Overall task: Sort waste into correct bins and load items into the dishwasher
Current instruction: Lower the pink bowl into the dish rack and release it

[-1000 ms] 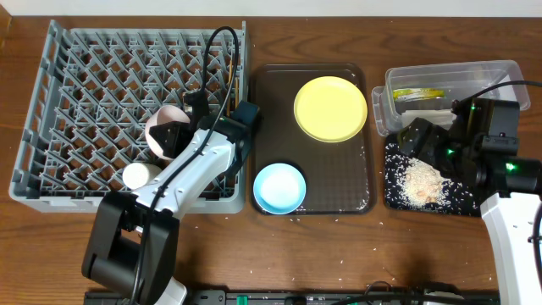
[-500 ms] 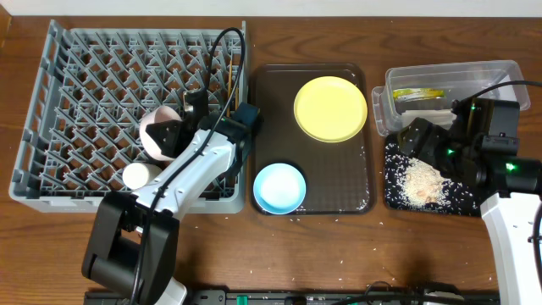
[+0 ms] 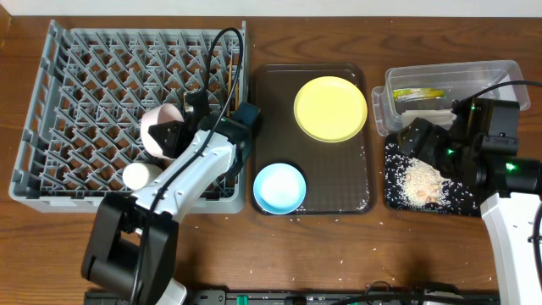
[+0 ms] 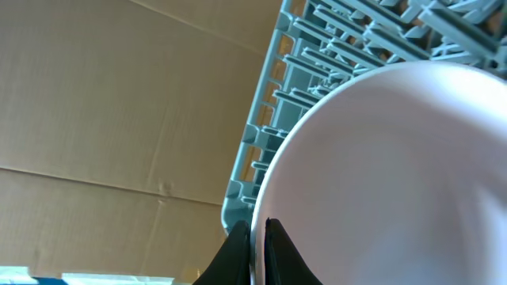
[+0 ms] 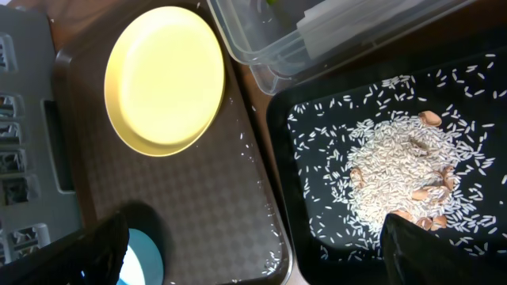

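My left gripper [image 3: 172,135] is shut on the rim of the white bowl [image 3: 159,129], held on edge over the grey dish rack [image 3: 76,93]. In the left wrist view the bowl [image 4: 380,174] fills the lower right of the frame with the fingers [image 4: 257,249] pinching its rim. A small white cup [image 3: 135,175] lies in the rack, and chopsticks [image 3: 229,80] lie at its right side. My right gripper [image 3: 421,138] is open over the black tray [image 3: 457,203] of rice crumbs [image 5: 396,182]. The yellow plate [image 3: 330,108] and light blue bowl [image 3: 279,187] sit on the brown tray [image 3: 339,191].
The clear tub [image 3: 500,72] at the back right holds the green-and-yellow wrapper [image 3: 417,94] and white tissue [image 3: 428,113]. Loose rice grains lie on the brown tray and on the table in front.
The left gripper and the white bowl shifted very slightly; the right arm has not moved.
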Controlling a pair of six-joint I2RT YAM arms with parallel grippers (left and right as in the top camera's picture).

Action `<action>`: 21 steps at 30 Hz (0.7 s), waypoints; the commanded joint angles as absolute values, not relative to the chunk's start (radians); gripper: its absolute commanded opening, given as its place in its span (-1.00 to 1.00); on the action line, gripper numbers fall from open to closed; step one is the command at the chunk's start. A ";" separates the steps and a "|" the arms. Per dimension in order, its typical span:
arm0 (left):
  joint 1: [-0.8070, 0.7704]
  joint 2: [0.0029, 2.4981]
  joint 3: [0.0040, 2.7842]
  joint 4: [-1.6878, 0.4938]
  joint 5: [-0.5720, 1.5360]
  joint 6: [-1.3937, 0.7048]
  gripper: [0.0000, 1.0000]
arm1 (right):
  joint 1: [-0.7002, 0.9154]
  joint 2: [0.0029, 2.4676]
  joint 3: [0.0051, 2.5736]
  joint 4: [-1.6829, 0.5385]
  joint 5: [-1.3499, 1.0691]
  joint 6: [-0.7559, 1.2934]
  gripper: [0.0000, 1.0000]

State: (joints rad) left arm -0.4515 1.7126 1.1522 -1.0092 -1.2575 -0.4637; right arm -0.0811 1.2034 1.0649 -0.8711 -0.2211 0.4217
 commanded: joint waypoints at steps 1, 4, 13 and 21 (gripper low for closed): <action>-0.472 1.706 1.144 -1.004 -1.132 -0.469 -0.85 | -0.088 1.203 1.066 -0.872 -0.225 0.433 0.99; -0.495 1.706 1.145 -1.003 -1.132 -0.469 -0.84 | -0.088 1.203 1.066 -0.872 -0.225 0.433 0.99; -0.602 1.704 1.150 -0.973 -0.993 -0.469 -0.73 | -0.088 1.203 1.066 -0.872 -0.226 0.433 0.99; -0.635 1.648 1.262 -0.933 -0.605 -0.467 -0.55 | -0.089 1.203 1.066 -0.872 -0.225 0.433 0.99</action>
State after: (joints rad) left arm -0.6270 1.7016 1.1854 -0.9443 -0.8536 -0.4679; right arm -0.0811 1.2034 1.0649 -0.8715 -0.2211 0.4217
